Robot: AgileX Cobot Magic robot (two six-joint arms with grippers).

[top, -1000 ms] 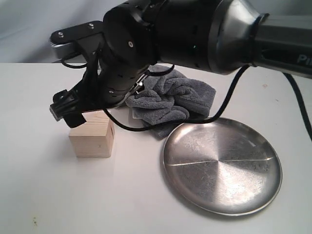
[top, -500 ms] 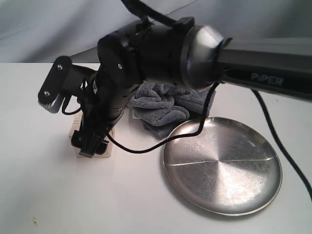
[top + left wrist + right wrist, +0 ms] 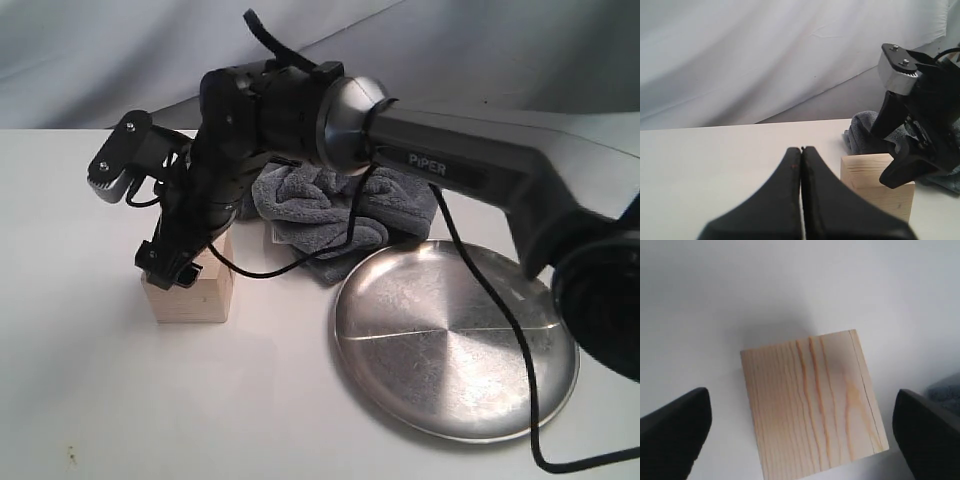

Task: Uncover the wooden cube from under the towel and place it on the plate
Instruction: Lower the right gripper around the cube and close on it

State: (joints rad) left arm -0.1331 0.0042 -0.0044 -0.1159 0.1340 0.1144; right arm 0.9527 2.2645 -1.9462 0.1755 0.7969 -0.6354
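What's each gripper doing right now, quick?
Left gripper: shut, empty.
Right gripper: open over the cube, not gripping it.

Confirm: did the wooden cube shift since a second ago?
No. The wooden cube sits in the same spot left of the plate, with the same gap to its rim, in the exterior view.
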